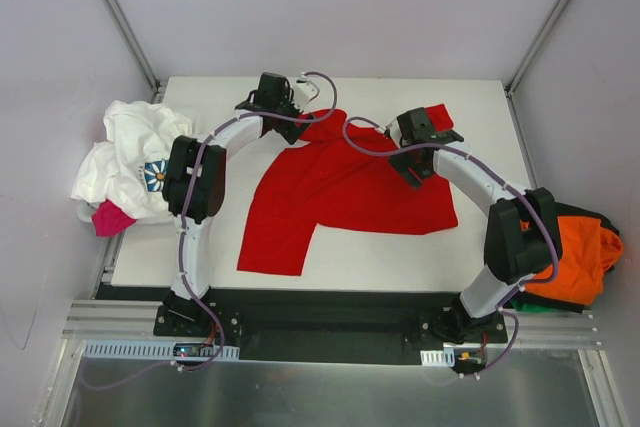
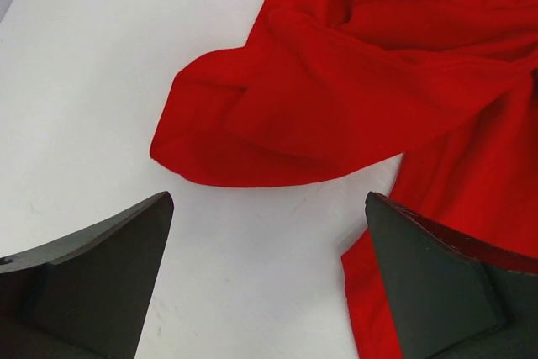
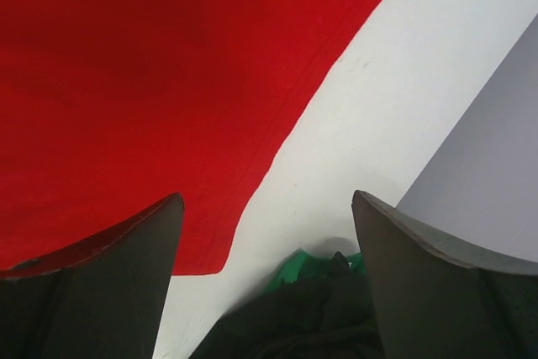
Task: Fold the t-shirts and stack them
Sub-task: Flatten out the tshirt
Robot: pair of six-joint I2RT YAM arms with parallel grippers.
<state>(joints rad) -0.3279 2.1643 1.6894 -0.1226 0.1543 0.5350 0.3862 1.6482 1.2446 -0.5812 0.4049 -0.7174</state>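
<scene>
1. The plain bright red cloth t-shirt lies spread across the middle of the white counter. One sleeve is bunched in folds near the far edge.
2. The left tool hangs open over bare counter just short of that sleeve, gripping nothing.
3. The right tool is also open and empty, above the shirt's straight edge.
4. The white t-shirt with a blue square flower print is heaped over the counter's left edge, with pink cloth under it.
5. An orange t-shirt and dark green cloth sit off the right edge.
6. Bare counter shows along the near right side.
</scene>
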